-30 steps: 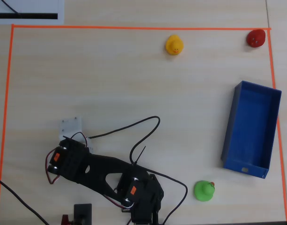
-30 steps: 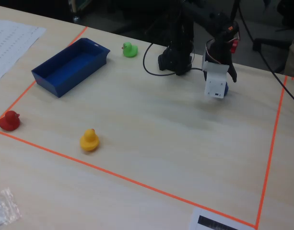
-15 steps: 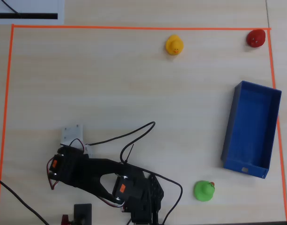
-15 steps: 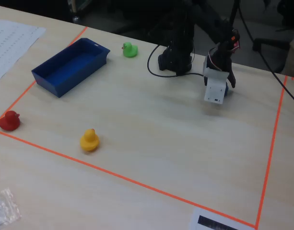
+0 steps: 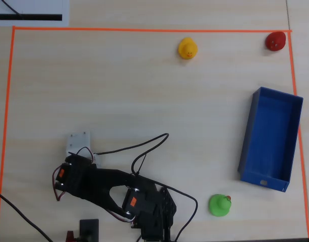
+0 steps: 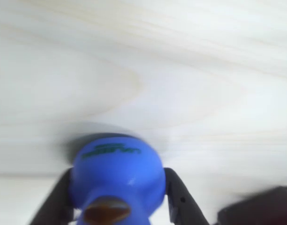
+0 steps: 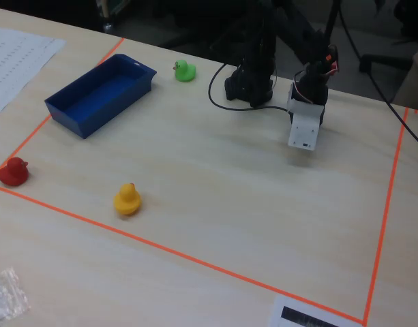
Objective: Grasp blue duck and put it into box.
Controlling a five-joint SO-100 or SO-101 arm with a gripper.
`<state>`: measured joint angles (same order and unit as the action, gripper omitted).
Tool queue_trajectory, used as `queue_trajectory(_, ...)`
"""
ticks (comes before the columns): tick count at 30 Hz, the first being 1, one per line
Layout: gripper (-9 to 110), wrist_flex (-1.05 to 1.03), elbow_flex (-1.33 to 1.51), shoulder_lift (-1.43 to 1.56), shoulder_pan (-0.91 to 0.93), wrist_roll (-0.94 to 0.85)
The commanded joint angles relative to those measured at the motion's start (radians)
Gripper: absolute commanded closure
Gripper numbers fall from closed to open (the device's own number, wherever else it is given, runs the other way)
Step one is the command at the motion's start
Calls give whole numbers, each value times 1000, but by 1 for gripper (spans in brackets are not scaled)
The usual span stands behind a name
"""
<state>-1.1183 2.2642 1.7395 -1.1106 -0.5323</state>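
Filling the wrist view's lower edge, the blue duck [image 6: 117,180] is sitting between the gripper's [image 6: 119,197] dark fingers on the table [image 6: 180,70], while the box [image 5: 271,138] is lying well off toward the overhead view's right.

In the wrist view, the small rounded blue toy duck [image 6: 117,180] sits between the gripper's [image 6: 120,197] two dark fingers [image 6: 178,197]. In the overhead view, the large rectangular blue open-topped box [image 5: 271,139] lies far right of the gripper, apart.
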Motion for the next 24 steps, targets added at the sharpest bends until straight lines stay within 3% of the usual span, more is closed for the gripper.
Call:
queue_trajectory(1, 101, 3, 34, 74, 60, 2)
queue_trajectory(5, 101, -144, -60, 293, 239, -83)
queue_trajectory(9, 101, -155, -414, 359, 716, -279)
queue_trajectory(14, 101, 167, -733, 169, 1267, -535)
queue_trajectory(20, 101, 29, -1232, -193, 1746, -707)
queue_trajectory(24, 101, 11, -1419, -413, 2045, -818)
